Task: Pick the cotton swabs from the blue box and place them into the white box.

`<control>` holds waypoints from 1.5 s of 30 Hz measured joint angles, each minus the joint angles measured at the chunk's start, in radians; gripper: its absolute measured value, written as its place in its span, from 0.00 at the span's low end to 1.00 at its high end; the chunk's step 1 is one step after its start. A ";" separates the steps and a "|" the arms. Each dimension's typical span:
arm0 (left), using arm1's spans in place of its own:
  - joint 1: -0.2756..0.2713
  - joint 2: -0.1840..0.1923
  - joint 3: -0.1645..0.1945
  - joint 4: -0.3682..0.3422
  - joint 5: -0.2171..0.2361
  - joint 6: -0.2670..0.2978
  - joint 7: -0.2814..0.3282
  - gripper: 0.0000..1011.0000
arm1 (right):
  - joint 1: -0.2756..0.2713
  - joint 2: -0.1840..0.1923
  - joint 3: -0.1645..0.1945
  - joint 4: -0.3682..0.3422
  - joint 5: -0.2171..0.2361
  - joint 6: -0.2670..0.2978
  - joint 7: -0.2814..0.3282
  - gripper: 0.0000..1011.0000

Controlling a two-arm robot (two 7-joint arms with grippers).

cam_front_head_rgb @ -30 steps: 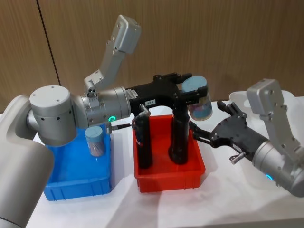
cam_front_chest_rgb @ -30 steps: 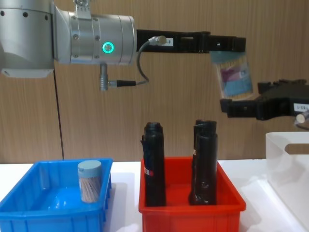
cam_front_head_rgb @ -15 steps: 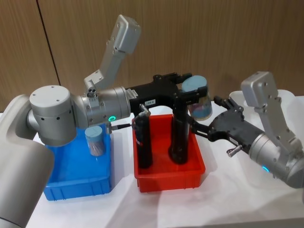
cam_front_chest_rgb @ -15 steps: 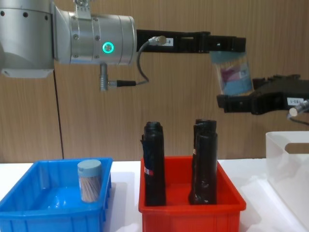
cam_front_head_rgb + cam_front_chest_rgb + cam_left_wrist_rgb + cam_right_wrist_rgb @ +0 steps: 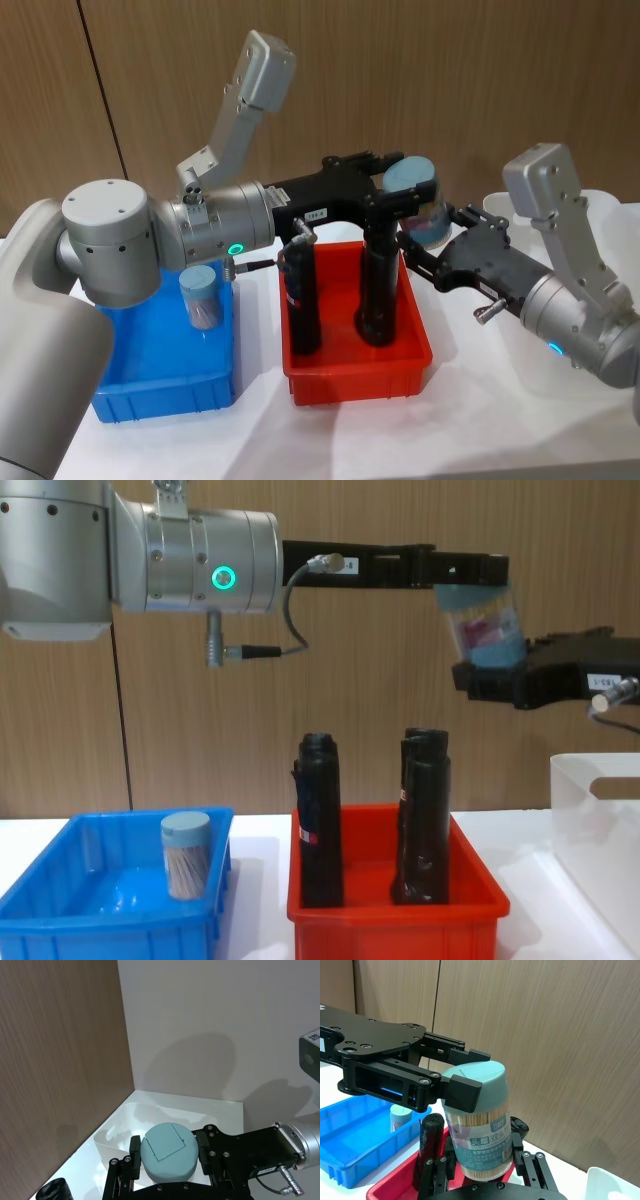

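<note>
Blue box (image 5: 150, 395), robot's left end of the table (image 5: 500, 420): one standing swab cylinder (image 5: 201, 297) upright inside, lid up, near the box's right wall. Nothing is touching it.

Left arm reaches out level from above the blue box and across the red bin (image 5: 350, 385). The left gripper (image 5: 408, 190) is closed on the lid of the held swab cylinder (image 5: 480, 1130), one pad on each side of the pale lid. The clear body hangs below with its printed label showing.

The red bin sits in the middle, just beside the blue box. Two black folded umbrellas stand upright in it, well apart from each other.

The held swab cylinder is high in the air above the red bin's right side, clear of the umbrella tops. It tilts a little, with its base leaning towards the robot's right.

The right gripper (image 5: 432, 240) comes in from the right at the height of the cylinder's lower body. Its fingers (image 5: 527, 1167) are spread and stand on either side of the clear wall, under the left gripper's pads. They sit very close to the plastic, possibly touching. The right wrist view does not settle it.

White box (image 5: 600, 850), far right, stands on the table beyond the red bin.
</note>
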 joint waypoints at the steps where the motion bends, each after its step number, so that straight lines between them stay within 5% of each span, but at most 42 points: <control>1: 0.000 0.000 0.000 0.000 0.000 0.000 0.000 0.66 | 0.000 0.000 0.000 0.000 0.000 0.000 0.000 0.63; 7: 0.000 0.000 0.000 0.000 0.000 0.000 0.000 0.68 | 0.004 -0.002 0.000 0.001 0.005 -0.002 0.000 0.63; 18: 0.000 0.000 0.000 0.000 0.000 0.001 -0.001 0.99 | 0.007 -0.003 -0.003 -0.002 0.007 -0.004 0.001 0.63; 45: 0.000 0.000 0.000 0.000 0.000 0.001 -0.001 0.99 | -0.011 0.006 0.007 0.037 0.049 -0.004 -0.050 0.63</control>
